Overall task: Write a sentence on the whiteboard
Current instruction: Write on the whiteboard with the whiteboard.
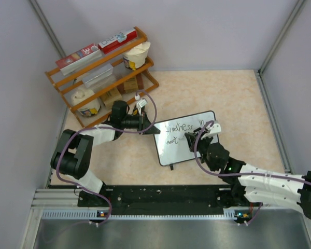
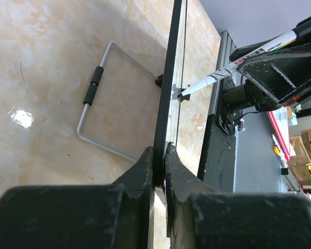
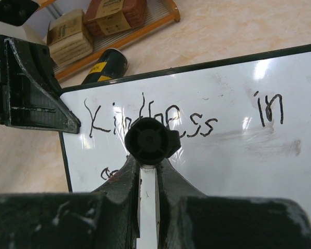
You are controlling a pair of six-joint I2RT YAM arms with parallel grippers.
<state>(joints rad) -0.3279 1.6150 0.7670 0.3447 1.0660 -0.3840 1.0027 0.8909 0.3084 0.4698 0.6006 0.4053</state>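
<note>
The whiteboard (image 1: 179,153) sits mid-surface, its long axis running left to right and its right end swung slightly away from the arms. In the left wrist view it is seen edge-on (image 2: 168,78), with a wire stand (image 2: 96,85) reaching from its back face down to the surface (image 1: 233,98). The sentence (image 3: 197,124) runs along the long axis. Its top line reads "Kindness in", and a second line begins beneath it, partly hidden.

The left end effector (image 2: 159,155) is clenched on the whiteboard's left short edge, one finger on each face. The right end effector (image 3: 147,166) grips a marker (image 2: 249,57) that slants toward the writing face, its tip at the board on the second line.

A wooden rack (image 1: 101,72) of boxes and cups stands just off the whiteboard's far-left corner, so that side is tight. Bare surface shows beyond the far long edge and past the right short edge, up to the walls (image 1: 207,31). Along the whiteboard's near long edge only a narrower strip separates it from the black rail (image 1: 160,196) that carries the arm bases. The right arm crosses the near-right corner.
</note>
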